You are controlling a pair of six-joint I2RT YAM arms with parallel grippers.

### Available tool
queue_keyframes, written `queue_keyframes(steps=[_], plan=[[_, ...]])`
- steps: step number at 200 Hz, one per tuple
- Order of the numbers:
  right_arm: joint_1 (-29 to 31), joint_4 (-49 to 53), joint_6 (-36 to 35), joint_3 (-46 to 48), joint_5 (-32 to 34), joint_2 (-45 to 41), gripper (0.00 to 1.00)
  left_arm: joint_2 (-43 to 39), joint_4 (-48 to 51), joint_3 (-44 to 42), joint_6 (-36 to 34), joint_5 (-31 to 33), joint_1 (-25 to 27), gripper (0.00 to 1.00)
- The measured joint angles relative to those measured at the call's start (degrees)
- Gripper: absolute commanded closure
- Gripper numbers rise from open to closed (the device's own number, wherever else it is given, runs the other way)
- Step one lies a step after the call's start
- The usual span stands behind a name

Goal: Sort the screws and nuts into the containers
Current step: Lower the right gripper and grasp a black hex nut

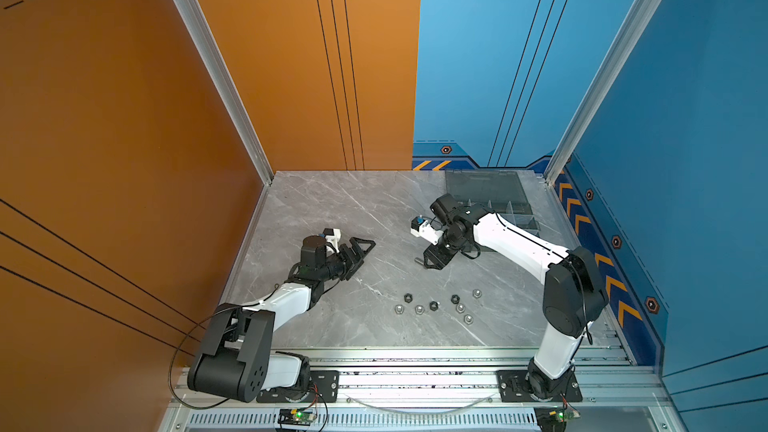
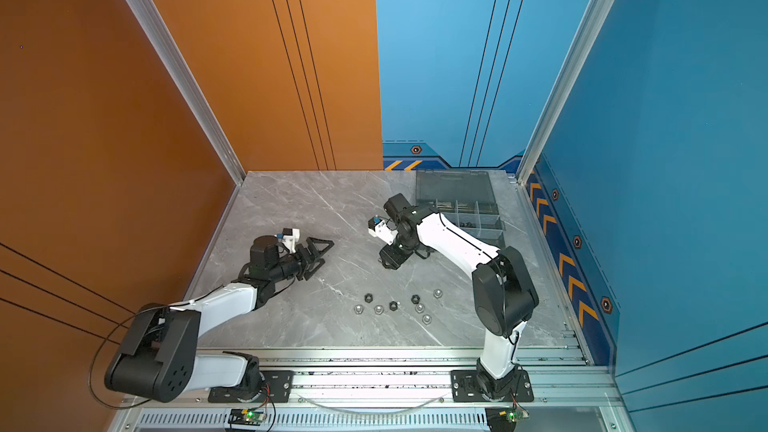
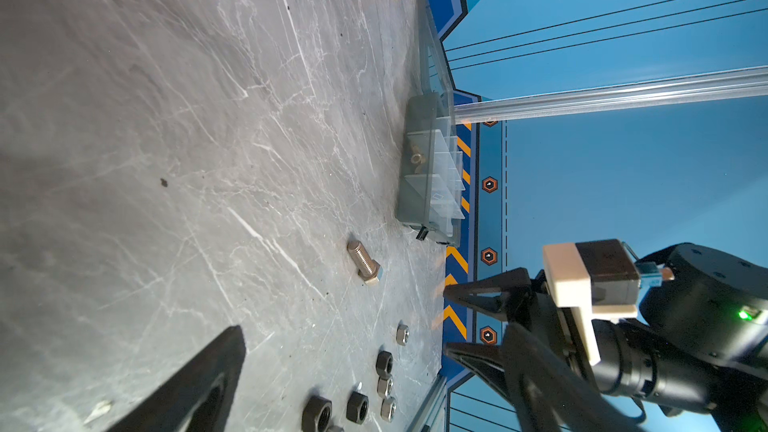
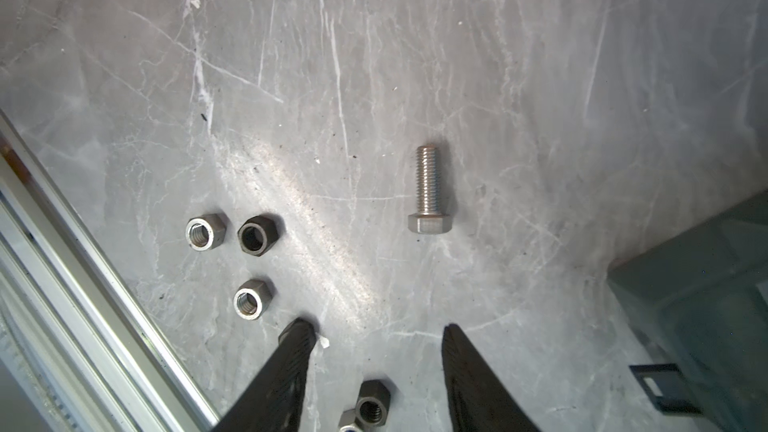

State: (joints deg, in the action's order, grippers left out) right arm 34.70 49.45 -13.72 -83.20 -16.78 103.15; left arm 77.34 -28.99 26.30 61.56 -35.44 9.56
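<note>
**Box** (image 1: 524,213): smoky grey and see-through, sitting at a far corner of the worktop (image 1: 332,209), with its lid (image 1: 482,184) lying open behind it. Clear dividers splitting the inside into small compartments (image 2: 467,209). Holding brass-coloured pieces (image 3: 415,157) in one compartment, seen through the wall in the left wrist view and too small to name further.

**Silver bolt** (image 4: 428,193): lying on its side on the worktop, outside the box and near it, not touching it. Showing its threaded shaft and hex head plainly in the right wrist view. Appearing in a top view (image 1: 417,260) just beside the right end effector.

**Nuts** (image 1: 434,305): eight showing in both top views, lying loose on the worktop, all outside the box and farther from it than the bolt.
- Three black nuts (image 1: 408,297).
- Five silver nuts (image 1: 477,293).
- Scattered in a loose band, most of them sitting apart from one another.

**Right end effector** (image 4: 374,332): hanging over the worktop beside the box and pointing down. Jaws standing apart with a clear gap, gripping nothing. Bolt lying ahead of the fingertips, touching neither.

**Left end effector** (image 1: 363,253): sitting low over the worktop, well apart from the box, beyond the bolt. Jaws spread wide, holding nothing.
</note>
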Motion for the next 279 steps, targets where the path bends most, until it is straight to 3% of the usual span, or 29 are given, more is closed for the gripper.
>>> queue_keyframes(steps=[82, 130, 178, 279], plan=[[7.06, -5.51, 11.65, 5.31, -0.39, 0.11, 0.45, 0.00, 0.02, -1.18, -0.02, -0.11, -1.29, 0.02], [11.02, -7.15, 13.92, 5.79, -0.37, 2.01, 0.45, 0.00, 0.00, -1.46, -0.02, -0.66, -1.60, 0.02], [11.96, -7.61, 16.81, 5.92, 1.66, 4.66, 0.45, 0.00, 0.00, -1.62, -0.02, -0.68, -1.79, 0.02], [13.49, -8.57, 31.67, 5.90, 3.58, 8.09, 0.46, -0.46, 0.02, -1.92, 0.00, -0.87, -2.36, 0.02]])
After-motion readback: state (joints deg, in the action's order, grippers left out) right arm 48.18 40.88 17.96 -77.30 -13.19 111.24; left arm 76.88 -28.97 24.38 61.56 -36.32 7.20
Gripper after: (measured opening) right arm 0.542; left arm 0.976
